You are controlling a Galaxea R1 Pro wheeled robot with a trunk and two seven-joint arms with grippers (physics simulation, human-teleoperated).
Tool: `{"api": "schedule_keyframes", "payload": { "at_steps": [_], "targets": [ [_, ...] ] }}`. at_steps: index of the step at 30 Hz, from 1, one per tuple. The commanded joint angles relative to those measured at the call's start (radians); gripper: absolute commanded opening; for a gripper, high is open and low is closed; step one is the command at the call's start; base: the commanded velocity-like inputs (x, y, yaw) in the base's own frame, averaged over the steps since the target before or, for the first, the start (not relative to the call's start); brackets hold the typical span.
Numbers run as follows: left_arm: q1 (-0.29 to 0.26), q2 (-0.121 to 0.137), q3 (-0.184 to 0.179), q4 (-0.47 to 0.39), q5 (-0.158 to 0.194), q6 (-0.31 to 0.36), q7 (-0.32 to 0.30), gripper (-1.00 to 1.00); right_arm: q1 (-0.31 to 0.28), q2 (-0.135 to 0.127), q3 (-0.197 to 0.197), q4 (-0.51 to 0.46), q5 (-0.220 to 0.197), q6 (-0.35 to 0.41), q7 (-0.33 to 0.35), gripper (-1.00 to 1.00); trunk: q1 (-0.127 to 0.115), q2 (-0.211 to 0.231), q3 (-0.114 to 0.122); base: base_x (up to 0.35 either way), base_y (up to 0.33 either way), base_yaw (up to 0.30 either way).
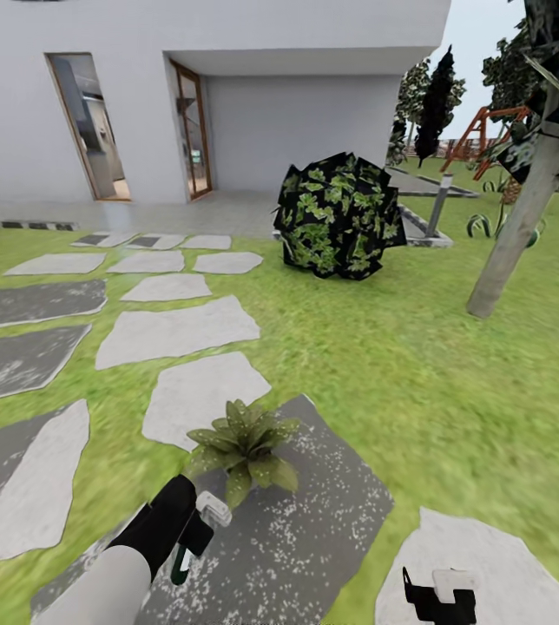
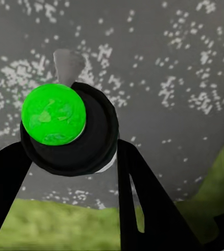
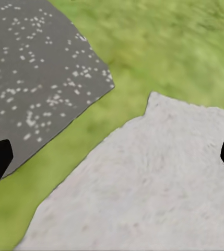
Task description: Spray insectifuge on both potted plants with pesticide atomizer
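Note:
One potted plant [image 1: 243, 447], a low rosette of pale-speckled green leaves, stands on a dark speckled stepping stone [image 1: 314, 521] in the garden lawn. My left gripper [image 1: 188, 531] is shut on the pesticide atomizer [image 1: 203, 521], just short of the plant, with its white nozzle head toward the leaves. The left wrist view shows the atomizer [image 2: 65, 125] end-on, a green disc in a dark round body, between the black fingers [image 2: 143, 204] of the left gripper [image 2: 70, 172]. My right gripper [image 1: 440, 595] is open and empty over a pale stone [image 3: 143, 183], wide apart in the right wrist view [image 3: 112, 159].
A big dark-leaved shrub [image 1: 340, 215] stands ahead, with a grey bollard lamp [image 1: 439, 204] and a leaning tree trunk [image 1: 514, 234] to its right. Pale and dark stepping stones [image 1: 175, 330] run left toward the white house [image 1: 297, 121]. Open grass [image 1: 453, 391] lies on the right.

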State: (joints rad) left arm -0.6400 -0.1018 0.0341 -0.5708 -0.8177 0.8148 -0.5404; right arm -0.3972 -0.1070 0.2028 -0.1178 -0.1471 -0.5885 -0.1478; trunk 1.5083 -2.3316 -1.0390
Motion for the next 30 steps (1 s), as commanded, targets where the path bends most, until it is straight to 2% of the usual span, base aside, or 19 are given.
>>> {"api": "schedule_keyframes", "payload": {
  "at_steps": [1, 6, 18, 30],
  "targets": [
    [-0.001, -0.001, 0.004, -0.001, -0.011, 0.003, -0.009, -1.00, 0.000, 0.000, 0.009, 0.000, -0.009, -0.002, -0.003, 1.00, 0.000, 0.000, -0.001, -0.017, -0.269, 0.276],
    [-0.001, -0.001, 0.004, -0.001, -0.007, 0.003, -0.009, -1.00, 0.000, 0.000, 0.009, 0.000, -0.009, -0.002, -0.003, 1.00, 0.000, 0.000, -0.001, 0.079, -0.271, 0.247],
    [0.000, -0.001, 0.004, -0.001, -0.007, 0.003, -0.009, -1.00, 0.000, 0.000, 0.009, 0.000, -0.009, -0.002, -0.003, 1.00, 0.000, 0.000, -0.001, 0.081, -0.271, 0.024],
    [-0.001, -0.002, 0.004, -0.001, -0.005, 0.003, -0.009, -1.00, 0.000, 0.000, 0.009, 0.000, -0.009, -0.002, -0.003, 1.00, 0.000, 0.000, -0.001, -0.038, -0.272, 0.253]
  ]
}}
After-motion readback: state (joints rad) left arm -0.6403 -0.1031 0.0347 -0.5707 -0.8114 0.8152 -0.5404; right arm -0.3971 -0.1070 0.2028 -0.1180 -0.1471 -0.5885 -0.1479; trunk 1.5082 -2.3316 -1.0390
